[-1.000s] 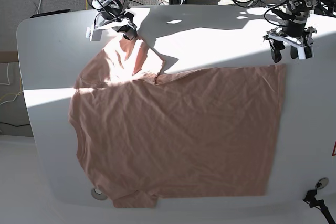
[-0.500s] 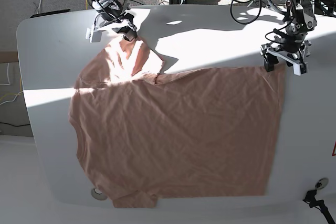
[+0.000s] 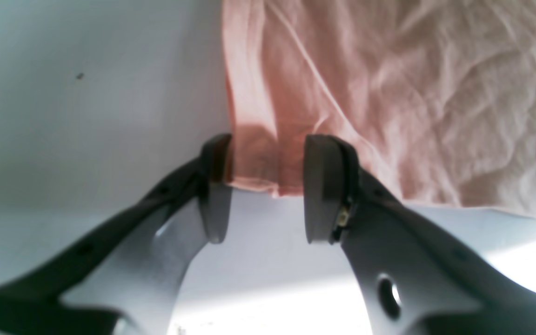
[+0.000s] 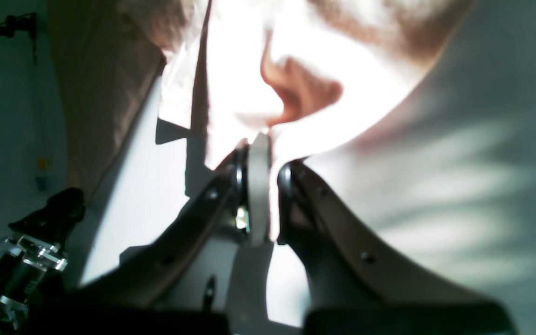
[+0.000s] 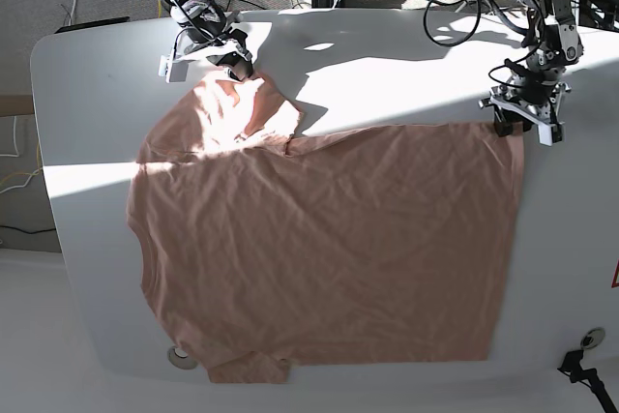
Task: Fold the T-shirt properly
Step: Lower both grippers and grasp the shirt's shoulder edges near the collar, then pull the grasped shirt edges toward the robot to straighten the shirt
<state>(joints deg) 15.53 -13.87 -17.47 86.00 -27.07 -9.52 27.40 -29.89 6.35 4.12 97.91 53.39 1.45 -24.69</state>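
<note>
The salmon-pink T-shirt (image 5: pixel 329 239) lies spread flat on the white table (image 5: pixel 406 65), collar toward the left. My left gripper (image 5: pixel 523 126) is down at the shirt's back right hem corner. In the left wrist view its jaws (image 3: pixel 268 158) stand open on either side of that corner of the T-shirt (image 3: pixel 389 93), with no gap showing at either pad. My right gripper (image 5: pixel 235 63) is at the back left, shut on the tip of the upper sleeve. The right wrist view shows pink cloth (image 4: pixel 296 88) pinched between its closed fingers (image 4: pixel 265 158), washed out by sunlight.
Cables and arm mounts crowd the floor behind the table's back edge. A round metal fitting (image 5: pixel 181 357) sits at the front left edge beside the lower sleeve, and another (image 5: pixel 592 338) at the front right. Strong sunlight and arm shadows cross the back of the table.
My left gripper has come down and inward onto the hem corner, and its jaws have narrowed around it. The right gripper stays shut on the sleeve, shifted slightly toward the front.
</note>
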